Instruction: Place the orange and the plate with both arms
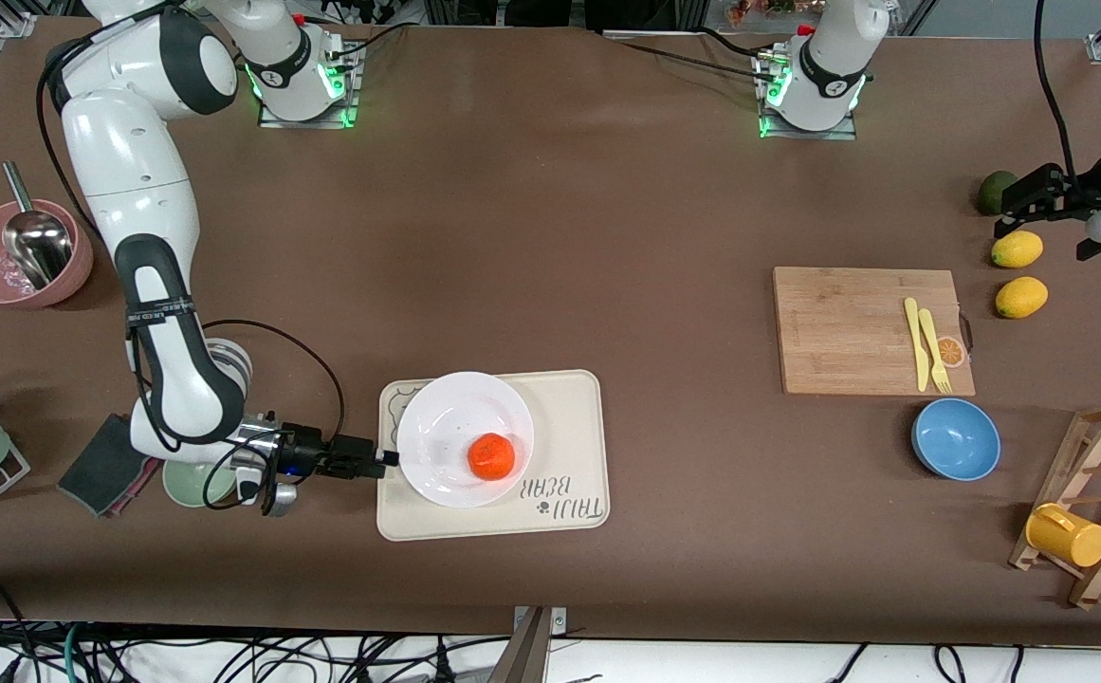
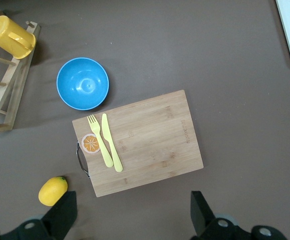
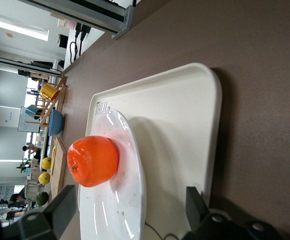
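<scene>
The orange (image 1: 491, 455) sits on the white plate (image 1: 446, 417), and the plate rests on the cream bear-printed tray (image 1: 569, 417). The right gripper (image 1: 381, 461) is low at the plate's rim toward the right arm's end of the table, fingers apart and clamped on nothing. The left gripper (image 1: 1010, 211) waits over the 2 lemons (image 1: 1018, 249), fingers spread wide, empty
</scene>
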Controlling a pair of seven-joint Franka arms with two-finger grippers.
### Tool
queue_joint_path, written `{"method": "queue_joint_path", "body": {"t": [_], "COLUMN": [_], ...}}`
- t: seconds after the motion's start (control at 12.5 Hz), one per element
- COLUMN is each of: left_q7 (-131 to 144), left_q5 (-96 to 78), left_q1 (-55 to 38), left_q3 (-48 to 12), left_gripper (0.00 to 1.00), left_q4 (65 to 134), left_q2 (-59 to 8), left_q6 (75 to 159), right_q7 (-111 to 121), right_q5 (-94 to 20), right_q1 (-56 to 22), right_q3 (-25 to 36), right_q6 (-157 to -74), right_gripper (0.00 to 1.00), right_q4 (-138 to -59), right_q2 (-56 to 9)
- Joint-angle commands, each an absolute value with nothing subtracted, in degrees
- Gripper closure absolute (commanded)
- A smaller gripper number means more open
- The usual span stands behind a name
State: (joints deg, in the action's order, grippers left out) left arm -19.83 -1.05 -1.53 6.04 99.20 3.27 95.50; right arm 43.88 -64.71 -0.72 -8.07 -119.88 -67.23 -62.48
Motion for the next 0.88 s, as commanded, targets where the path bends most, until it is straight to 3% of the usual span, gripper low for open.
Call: {"method": "queue_joint_path", "body": {"t": [0.0,0.24,0.64,0.8], "left_q7": [-20.3,-20.3,-20.3,-20.3], "left_q5": [-0.53,-0.53,-0.53,-0.53], "left_q1": [-1.32,-1.23,-1.32,-1.23], "left_q3": [5.8,5.8,5.8,5.8], "left_gripper": [0.0,0.0,0.0,0.0], "left_q4": [99.32,99.32,99.32,99.32], "left_q2": [3.43,3.25,3.25,3.25], "left_q6": [95.71,95.71,95.71,95.71], "right_q7": [39.83,31.67,22.17,12.71], "right_q5": [-56.2,-44.59,-25.26,-16.92], "right_q1": [-0.44,0.09,-0.17,-1.14], "right_q3": [-8.0,-5.11,0.43,0.44], "right_q6": [-116.3,-105.42,-90.82,-89.48], "right_gripper": [0.0,0.0,0.0,0.0], "right_q4": [-64.26,-61.61,-62.4,-64.94], "right_q2": [-61.7,-58.2,-43.54,-36.77]}}
